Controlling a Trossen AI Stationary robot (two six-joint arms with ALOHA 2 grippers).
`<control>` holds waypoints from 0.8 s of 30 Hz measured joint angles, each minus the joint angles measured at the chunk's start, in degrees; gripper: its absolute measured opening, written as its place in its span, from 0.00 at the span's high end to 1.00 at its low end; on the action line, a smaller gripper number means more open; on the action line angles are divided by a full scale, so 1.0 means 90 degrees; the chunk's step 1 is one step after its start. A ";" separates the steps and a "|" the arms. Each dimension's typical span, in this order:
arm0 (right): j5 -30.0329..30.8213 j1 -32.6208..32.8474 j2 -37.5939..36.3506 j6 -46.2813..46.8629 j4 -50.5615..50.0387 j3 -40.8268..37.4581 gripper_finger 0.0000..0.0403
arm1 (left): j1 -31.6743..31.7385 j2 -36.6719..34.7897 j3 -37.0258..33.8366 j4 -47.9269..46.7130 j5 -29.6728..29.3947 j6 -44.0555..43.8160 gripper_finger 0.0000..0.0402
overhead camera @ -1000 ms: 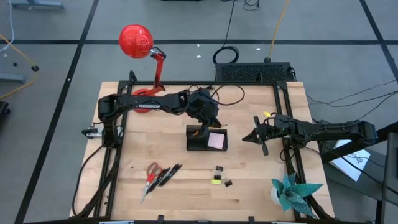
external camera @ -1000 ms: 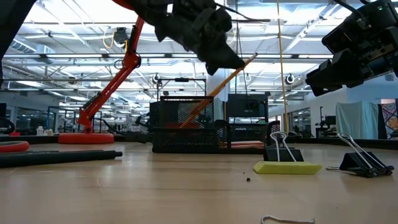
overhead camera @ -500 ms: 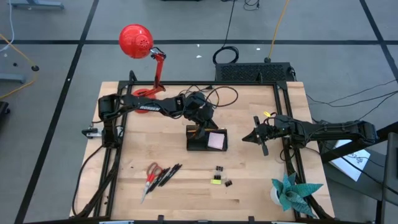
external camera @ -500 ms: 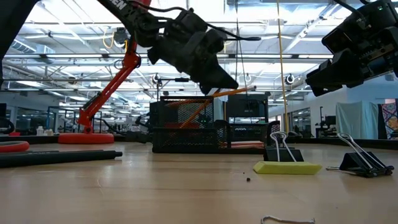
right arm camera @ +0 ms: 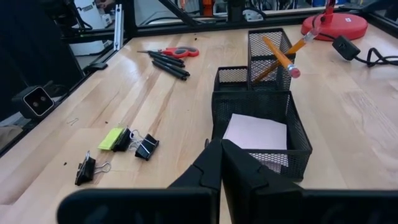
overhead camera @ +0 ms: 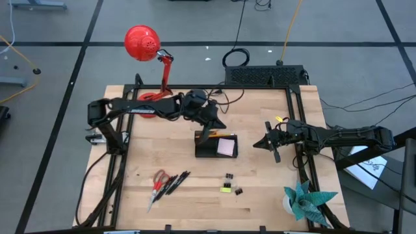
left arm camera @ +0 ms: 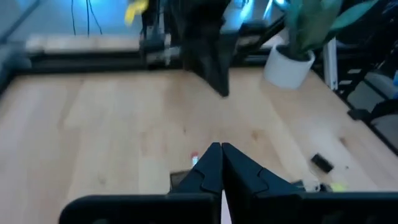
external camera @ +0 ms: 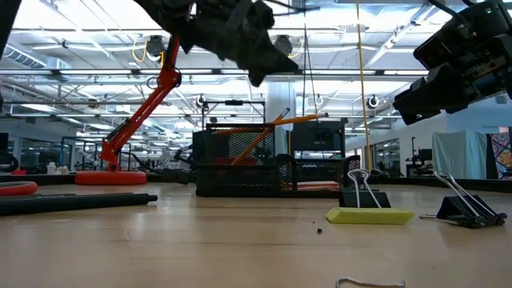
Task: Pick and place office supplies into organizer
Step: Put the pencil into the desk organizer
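The black mesh organizer point(overhead camera: 198, 153) stands mid-table with a pink-white sticky-note pad point(right arm camera: 255, 134) in its low section. Two orange pencils point(right arm camera: 280, 59) lean crossed in its upright compartment, their upper ends past the rim. My left gripper point(overhead camera: 221, 123) hovers shut and empty just above and beyond the far side of that compartment. My right gripper point(overhead camera: 257, 144) waits shut and empty to the organizer's right. Red-handled scissors point(overhead camera: 159, 179) and black pens point(overhead camera: 177, 183) lie at the near left. Black binder clips point(right arm camera: 146, 146) and a yellow-green piece point(right arm camera: 112, 138) lie near the middle front.
A red desk lamp point(overhead camera: 143, 43) stands at the far left corner and a black box with cables point(overhead camera: 263, 75) at the far edge. A teal paper plant point(overhead camera: 305, 200) sits at the near right corner. Bare wood lies left of the organizer.
My left gripper has drawn back from over the upright compartment, rising and going toward the table's far left. The pencil that stood steeply under it has tipped flatter and now leans on the compartment's rim, free of the fingers.
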 joint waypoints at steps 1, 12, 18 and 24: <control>0.0000 -0.0001 0.0000 -0.0004 -0.0004 0.0000 0.99 | -0.0052 -0.0098 0.0000 0.0045 -0.0015 0.0039 0.97; 0.0011 -0.0001 0.0000 -0.0038 0.0020 0.0000 0.99 | -0.1255 -0.0637 0.0002 -0.0703 -0.2799 0.0149 0.93; 0.0019 -0.0001 0.0002 -0.0036 0.0048 0.0000 0.99 | -0.1785 -0.0412 0.0148 -0.0935 -0.4068 -0.0098 0.76; 0.0340 -0.0001 0.0002 0.0006 0.0119 0.0000 0.99 | -0.1807 0.0063 0.1072 -0.2284 -0.4336 -0.0741 0.60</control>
